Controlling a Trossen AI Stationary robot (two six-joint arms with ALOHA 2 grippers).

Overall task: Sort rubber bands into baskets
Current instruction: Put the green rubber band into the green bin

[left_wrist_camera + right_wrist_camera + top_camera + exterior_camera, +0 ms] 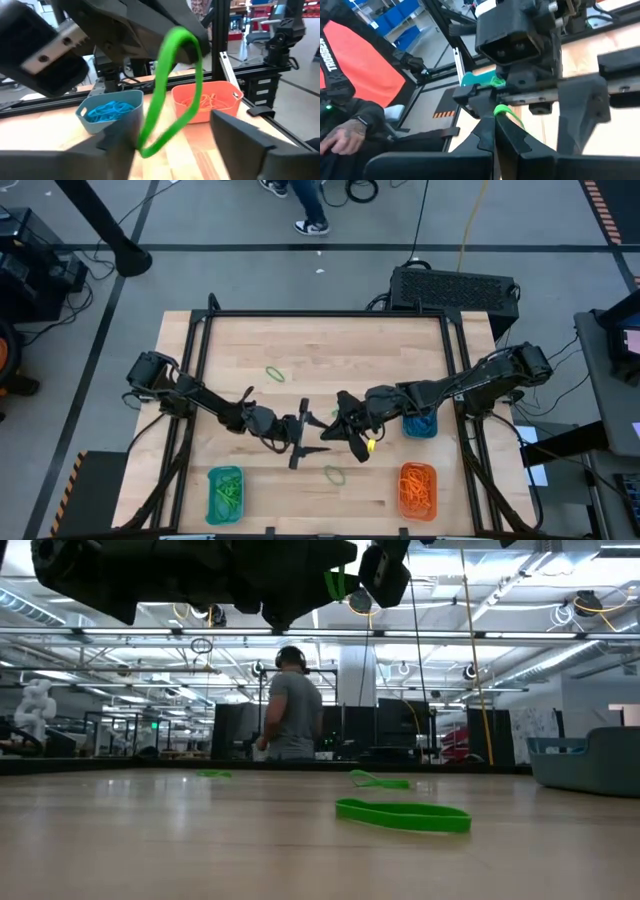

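White lettering reading "TROSSEN" is running up an orange panel [357, 60] beside a person's sleeve, seen in the right wrist view.

The right gripper [494, 131] is hanging clenched over the middle of the surface [320, 350], pinching a green rubber band [172, 92] at its fingertips. The band is dangling as a long loop in the air. The left gripper [303, 435] is hovering just beside the right gripper, its fingers [240, 137] spread wide and released, standing on either side of the loop's lower end without gripping it.

Relative to the right gripper, the blue basket [420, 424] is sitting just beside it on the right arm's side, holding blue bands. The orange basket [417, 488] is lying near it, toward the front edge of the surface, holding orange bands. The teal basket with green bands [225, 492] is sitting well apart, at the front on the left arm's side.

A loose green band [335, 474] is lying on the surface near the right gripper toward the front, and another [275, 373] is lying farther back
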